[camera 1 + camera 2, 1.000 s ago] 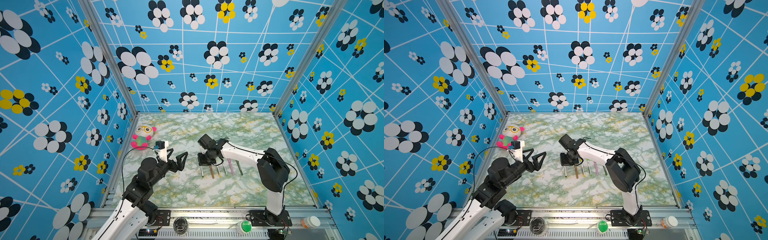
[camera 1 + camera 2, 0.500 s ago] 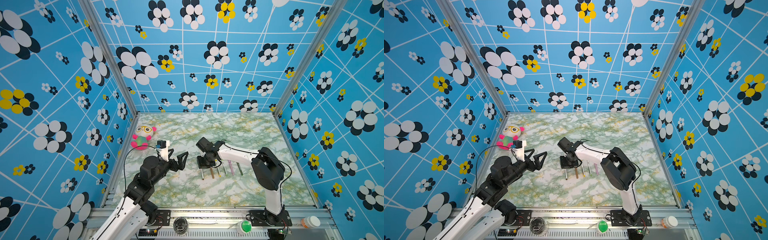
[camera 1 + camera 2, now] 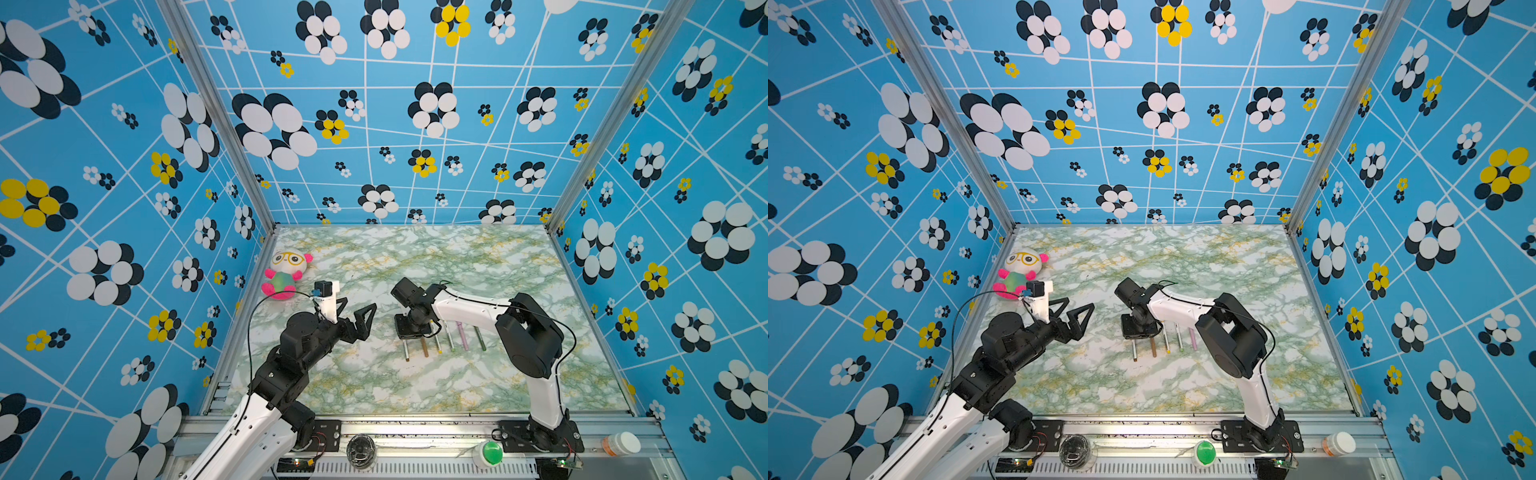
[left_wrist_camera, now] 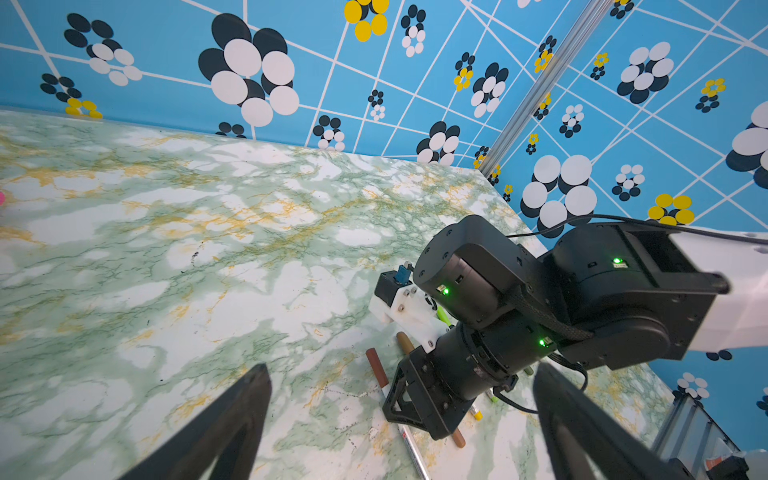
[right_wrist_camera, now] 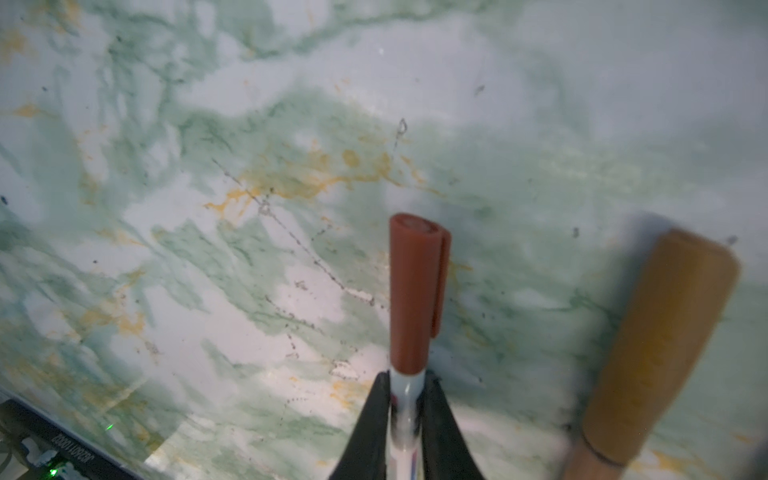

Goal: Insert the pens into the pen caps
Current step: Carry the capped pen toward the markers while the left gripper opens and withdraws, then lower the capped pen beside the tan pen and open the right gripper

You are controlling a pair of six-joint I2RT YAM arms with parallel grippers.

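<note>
Several capped pens lie side by side in a row on the marble table (image 3: 415, 386). At the row's left end is a white-barrelled pen (image 3: 406, 352) with a brown pen cap (image 5: 415, 291) on it. My right gripper (image 5: 407, 382) is shut on its barrel just behind the cap, low over the table (image 3: 1059, 374); both top views show it there (image 3: 411, 332) (image 3: 1140, 332). A tan pen (image 3: 424, 350) with its tan cap (image 5: 665, 332) lies next to it. My left gripper (image 3: 359, 303) hovers open and empty to the left of the row.
A plush toy (image 3: 286, 270) sits at the back left near the wall. On the front rail stand a green button (image 3: 490, 453) and a small white bottle (image 3: 621, 444). Patterned blue walls close the table on three sides.
The right arm's elbow has swung slightly to the left while its gripper stays low at the left end of the pen row. The left arm has hardly moved.
</note>
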